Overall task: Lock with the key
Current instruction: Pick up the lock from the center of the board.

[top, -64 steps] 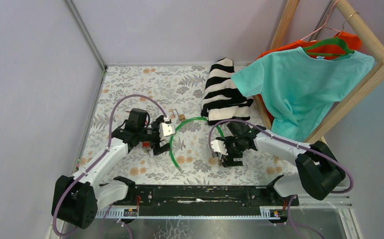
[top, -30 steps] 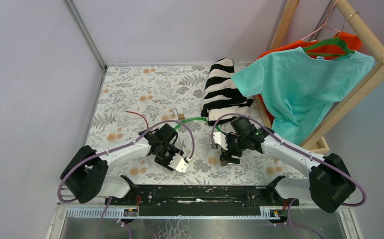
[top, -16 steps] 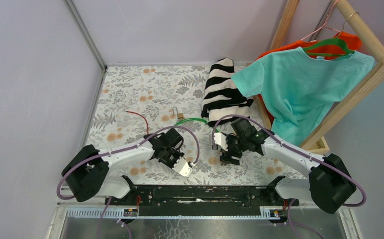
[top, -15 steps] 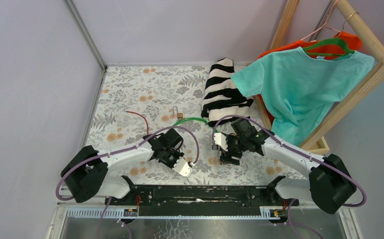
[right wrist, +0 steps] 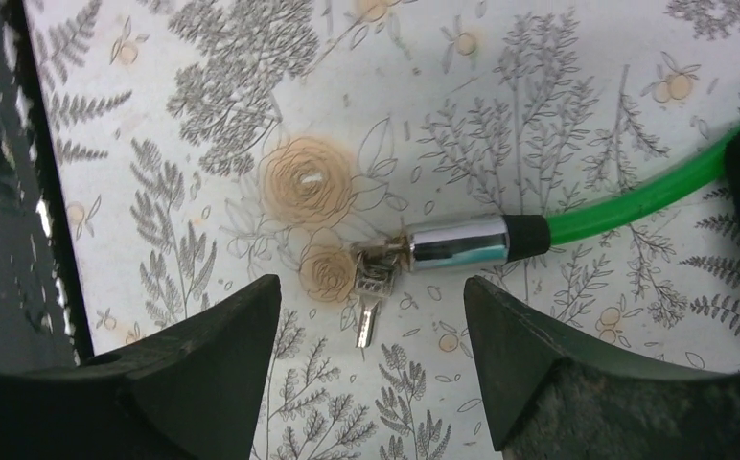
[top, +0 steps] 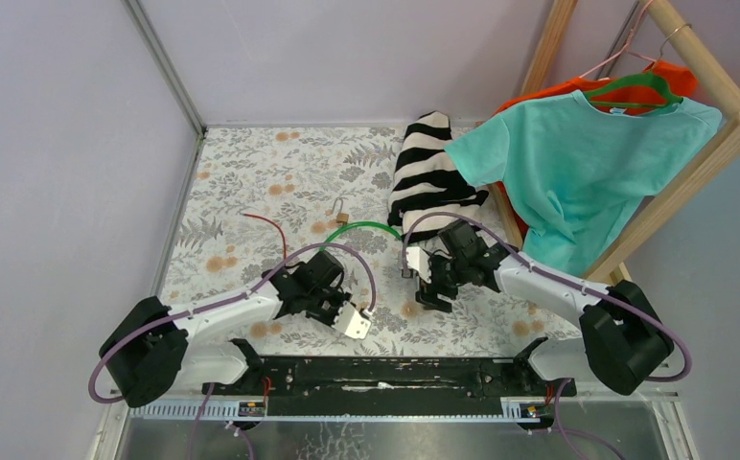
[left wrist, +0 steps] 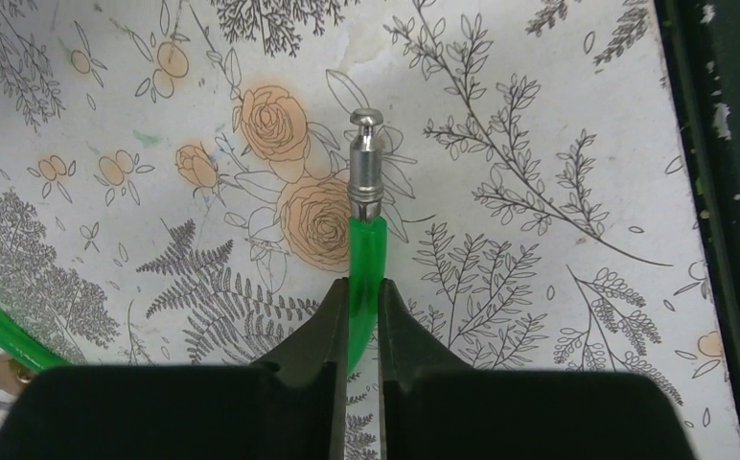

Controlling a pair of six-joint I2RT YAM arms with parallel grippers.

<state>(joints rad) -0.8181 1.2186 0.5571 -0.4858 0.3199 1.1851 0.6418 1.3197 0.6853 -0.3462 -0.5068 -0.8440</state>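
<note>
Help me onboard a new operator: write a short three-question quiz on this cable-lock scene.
1. True or false: the left gripper is shut on the green cable just behind its metal pin.
2. Pick one. The right gripper is: A) shut on the key; B) open over the lock barrel; C) out of view.
3. Short answer: is the metal pin inserted in the lock barrel yet?

Key: 1 true; 2 B; 3 no, the two ends lie apart.
</note>
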